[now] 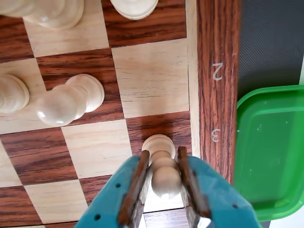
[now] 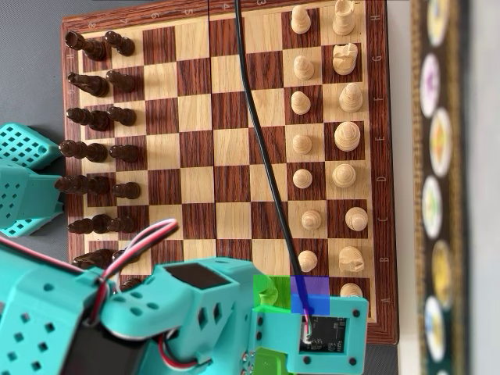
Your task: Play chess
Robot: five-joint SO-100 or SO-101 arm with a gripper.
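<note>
In the wrist view my teal gripper (image 1: 163, 153) is shut on a white pawn (image 1: 165, 178). Its brown pads (image 1: 137, 183) press the pawn's neck and head from both sides. The pawn's base is over a dark square at the board's edge, beside the number 3. I cannot tell whether it rests on the board or is lifted. In the overhead view the chessboard (image 2: 226, 168) has dark pieces (image 2: 94, 117) along the left and white pieces (image 2: 344, 141) on the right. The arm (image 2: 187, 320) covers the bottom rows and hides the gripper and the held pawn.
Other white pieces stand close by in the wrist view: a pawn (image 1: 71, 99) to the left, one more (image 1: 12, 92) at the far left, and two at the top (image 1: 52, 12). A green plastic lid (image 1: 270, 147) lies beside the board's edge. A black cable (image 2: 258, 133) crosses the board.
</note>
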